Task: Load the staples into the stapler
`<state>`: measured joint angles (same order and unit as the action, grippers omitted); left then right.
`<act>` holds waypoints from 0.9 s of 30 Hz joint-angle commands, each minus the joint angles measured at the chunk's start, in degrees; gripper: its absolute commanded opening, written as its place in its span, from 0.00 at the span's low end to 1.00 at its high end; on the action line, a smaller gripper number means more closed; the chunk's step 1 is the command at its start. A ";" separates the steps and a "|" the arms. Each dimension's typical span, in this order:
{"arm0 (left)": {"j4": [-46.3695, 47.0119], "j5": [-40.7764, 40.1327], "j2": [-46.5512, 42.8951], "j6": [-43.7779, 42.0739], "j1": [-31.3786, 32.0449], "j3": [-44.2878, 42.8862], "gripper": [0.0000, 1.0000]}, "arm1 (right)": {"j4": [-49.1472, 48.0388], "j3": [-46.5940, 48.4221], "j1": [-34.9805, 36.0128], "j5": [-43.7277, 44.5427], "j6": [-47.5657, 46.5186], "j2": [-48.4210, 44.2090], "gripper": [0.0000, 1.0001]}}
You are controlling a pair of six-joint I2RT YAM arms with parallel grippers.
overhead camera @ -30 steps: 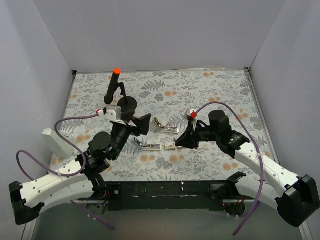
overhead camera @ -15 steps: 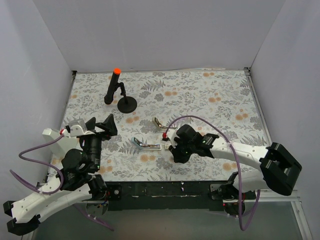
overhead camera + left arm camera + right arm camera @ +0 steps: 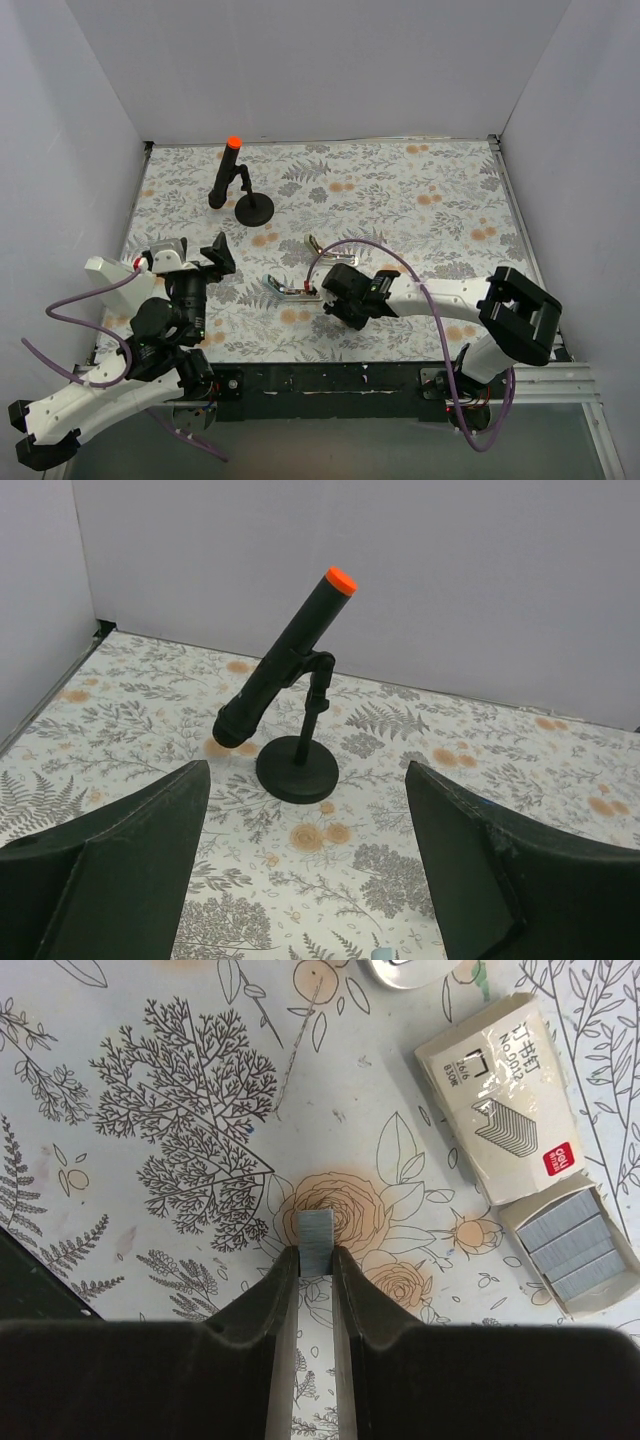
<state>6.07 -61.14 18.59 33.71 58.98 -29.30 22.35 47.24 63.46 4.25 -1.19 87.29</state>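
Right end effector [image 3: 316,1257] clenched on staple strip [image 3: 316,1228]; open staple box [image 3: 572,1248] at 3 o'clock. Left end effector [image 3: 308,815] released, empty. Stapler [image 3: 293,290] at 9 o'clock of right end effector. Pickup done; insertion outstanding.

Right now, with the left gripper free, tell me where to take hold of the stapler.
The stapler lies flat as a thin bar running left to right, its right end beside the right gripper, shut on the staples. So probably grip its left half from above, jaws across the narrow width. The left gripper is open.
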 commanded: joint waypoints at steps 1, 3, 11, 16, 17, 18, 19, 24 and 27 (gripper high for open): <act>0.70 -1.87 -0.66 -3.04 -0.18 1.08 0.79 | 3.84 2.76 1.49 4.27 0.75 2.18 0.21; 0.70 -1.70 -1.62 -2.78 -0.18 1.09 0.79 | 5.59 3.73 1.84 4.19 1.89 3.41 0.25; 1.41 -1.87 -3.56 -3.22 -0.18 1.53 0.79 | 10.08 7.68 2.37 3.40 1.37 5.87 0.38; 1.14 -1.43 -3.39 -2.78 -0.18 1.61 0.79 | 10.43 10.93 2.37 2.78 1.37 7.02 0.44; 0.88 -1.43 -3.30 -2.69 -0.18 1.53 0.79 | 10.43 11.55 2.37 2.69 1.37 7.54 0.44; 0.79 -1.43 -3.21 -2.60 -0.27 1.61 0.79 | 10.43 11.99 2.46 2.69 0.67 7.81 0.44; 0.79 -1.35 -3.21 -2.60 -0.27 1.61 0.79 | 10.35 12.69 2.37 2.69 -0.29 8.07 0.44; 0.61 -1.26 -2.86 -2.43 -0.36 1.61 0.79 | 10.00 14.01 2.37 2.87 -1.27 9.92 0.43; 0.53 -1.35 -2.77 -2.25 -0.44 1.53 0.79 | 10.08 14.10 2.37 2.78 -1.27 10.54 0.42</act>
<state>6.63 -62.22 15.22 31.38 58.98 -27.79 31.59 59.33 65.65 7.33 -1.63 97.03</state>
